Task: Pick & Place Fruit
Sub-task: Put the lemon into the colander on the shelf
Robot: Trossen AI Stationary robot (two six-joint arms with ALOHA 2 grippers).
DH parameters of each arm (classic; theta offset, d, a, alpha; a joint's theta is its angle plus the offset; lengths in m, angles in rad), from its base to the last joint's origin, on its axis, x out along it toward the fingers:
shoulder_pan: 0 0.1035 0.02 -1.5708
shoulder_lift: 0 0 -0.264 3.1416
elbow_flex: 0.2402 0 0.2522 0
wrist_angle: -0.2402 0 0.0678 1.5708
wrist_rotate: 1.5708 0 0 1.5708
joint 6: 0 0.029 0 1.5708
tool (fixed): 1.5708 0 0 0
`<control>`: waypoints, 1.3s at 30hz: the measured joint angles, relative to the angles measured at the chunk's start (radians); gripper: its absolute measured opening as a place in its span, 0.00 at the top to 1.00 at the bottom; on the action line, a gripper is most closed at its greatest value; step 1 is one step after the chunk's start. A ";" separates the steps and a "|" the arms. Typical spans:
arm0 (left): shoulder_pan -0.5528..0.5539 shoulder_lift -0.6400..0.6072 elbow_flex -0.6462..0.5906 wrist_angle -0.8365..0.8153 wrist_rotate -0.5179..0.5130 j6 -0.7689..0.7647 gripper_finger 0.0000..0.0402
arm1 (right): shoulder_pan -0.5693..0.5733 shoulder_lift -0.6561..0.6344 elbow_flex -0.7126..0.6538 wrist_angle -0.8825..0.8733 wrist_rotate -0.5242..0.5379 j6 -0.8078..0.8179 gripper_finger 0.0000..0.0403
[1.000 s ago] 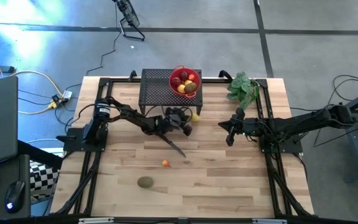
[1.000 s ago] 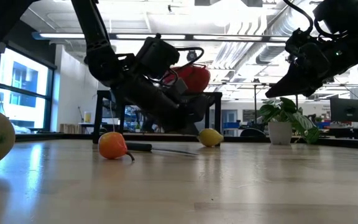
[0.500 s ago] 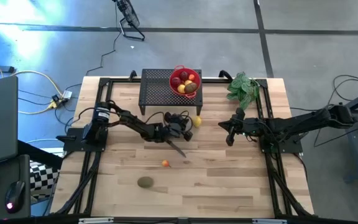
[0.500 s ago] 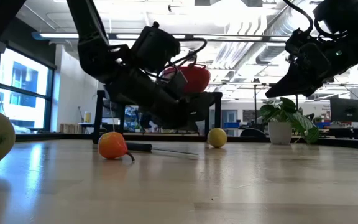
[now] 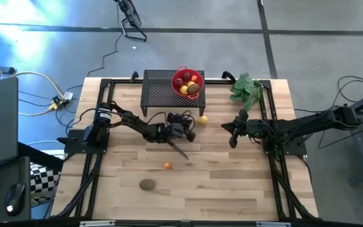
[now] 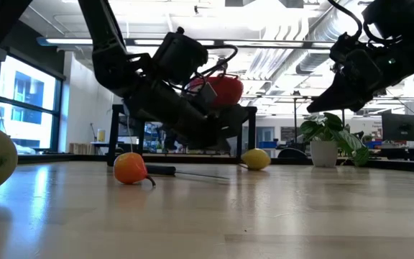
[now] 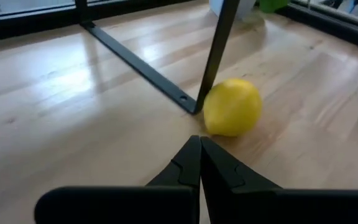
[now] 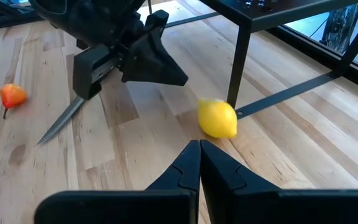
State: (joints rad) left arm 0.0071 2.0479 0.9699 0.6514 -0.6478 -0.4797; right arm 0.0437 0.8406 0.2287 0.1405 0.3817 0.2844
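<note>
A yellow lemon lies on the wooden table beside a leg of the black mesh stand. My left gripper is shut and empty, its tip pointing at the lemon from just short of it. A red bowl holding several fruit stands on the stand. A small orange fruit and a kiwi lie nearer the front edge. My right gripper hangs shut and empty to the lemon's right.
A slim knife lies on the table just in front of my left gripper. A green leafy bunch sits at the far right corner. The stand's legs and floor bar run close behind the lemon.
The lemon has rolled a short way toward the table's right edge, away from my left gripper's tip. My left gripper has swung slightly toward the near edge and stayed shut.
</note>
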 joint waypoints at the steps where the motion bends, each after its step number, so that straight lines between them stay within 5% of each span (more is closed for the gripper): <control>1: 0.000 0.000 0.000 0.010 -0.003 0.000 1.00 | 0.000 0.000 0.000 0.002 -0.001 0.001 0.99; 12: 0.000 0.000 0.000 0.037 -0.020 -0.001 1.00 | -0.006 0.070 0.000 0.072 -0.046 0.007 0.99; 28: 0.000 0.000 0.000 0.035 -0.013 -0.029 1.00 | -0.120 0.640 0.001 0.664 -0.013 0.055 0.99; 39: 0.000 0.000 0.000 0.029 0.010 -0.048 1.00 | -0.190 0.816 0.137 0.671 -0.029 -0.013 0.99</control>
State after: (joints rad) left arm 0.0067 2.0480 0.9695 0.6805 -0.6380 -0.5278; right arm -0.1463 1.6563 0.3652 0.8111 0.3528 0.2712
